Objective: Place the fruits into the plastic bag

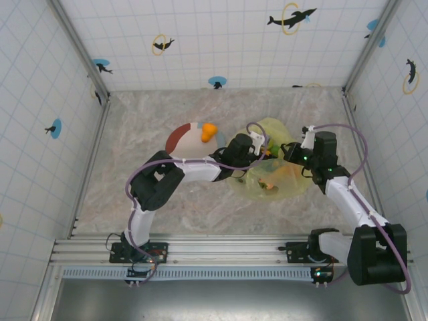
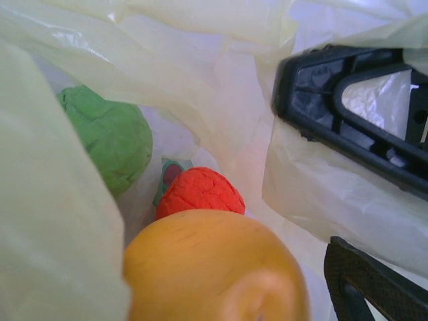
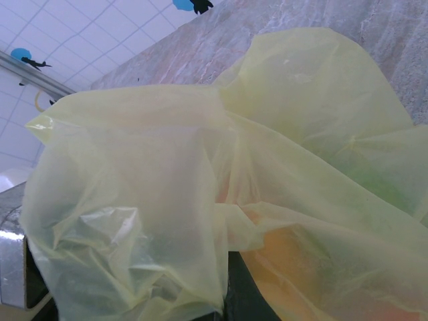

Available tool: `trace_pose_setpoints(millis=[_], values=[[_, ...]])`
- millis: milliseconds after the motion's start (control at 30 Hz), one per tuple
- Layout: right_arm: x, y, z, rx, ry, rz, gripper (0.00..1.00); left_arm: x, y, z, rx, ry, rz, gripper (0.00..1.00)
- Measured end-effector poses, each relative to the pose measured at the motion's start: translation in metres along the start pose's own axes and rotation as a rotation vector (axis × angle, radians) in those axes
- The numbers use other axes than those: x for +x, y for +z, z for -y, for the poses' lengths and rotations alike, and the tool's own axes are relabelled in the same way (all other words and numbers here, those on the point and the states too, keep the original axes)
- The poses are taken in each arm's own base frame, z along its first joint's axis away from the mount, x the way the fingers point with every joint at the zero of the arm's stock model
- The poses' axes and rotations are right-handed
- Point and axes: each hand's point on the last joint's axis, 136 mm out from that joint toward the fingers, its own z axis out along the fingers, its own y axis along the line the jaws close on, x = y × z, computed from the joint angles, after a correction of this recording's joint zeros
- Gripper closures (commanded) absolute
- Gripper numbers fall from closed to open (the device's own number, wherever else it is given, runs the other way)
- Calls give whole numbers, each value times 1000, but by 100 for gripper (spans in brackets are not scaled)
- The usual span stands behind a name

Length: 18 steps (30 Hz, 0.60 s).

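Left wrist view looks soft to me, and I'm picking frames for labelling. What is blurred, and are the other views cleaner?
Left wrist: the orange fruit nearest the lens is blurred, the red fruit and green fruit sharper. Right wrist: the bag hangs close and hazy, with glare patches. Top external: evenly lit, soft shadows.

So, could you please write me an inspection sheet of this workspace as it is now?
Surface: marble-pattern table, no spill seen.
Job's things: plastic bag right of centre, holding a green fruit, a red fruit and an orange fruit; second orange fruit outside, on the plate.
Clutter: nothing seen.
Grippers: left tool open inside the bag's mouth; right tool shut on the bag's edge.
Cables: purple cables loop along both arms.
Surroundings: tiled walls with dolphin stickers.
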Motion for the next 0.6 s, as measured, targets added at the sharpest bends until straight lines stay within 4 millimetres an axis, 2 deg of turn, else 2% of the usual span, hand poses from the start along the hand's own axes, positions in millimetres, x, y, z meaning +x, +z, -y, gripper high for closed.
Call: trace_pose_setpoints(millis=[400, 600], values=[[0, 0, 0, 0, 0, 0, 100, -2, -3, -1, -22, 30, 0, 12], [0, 0, 1, 1, 1, 2, 100, -10, -23, 13, -15, 74, 16, 14]])
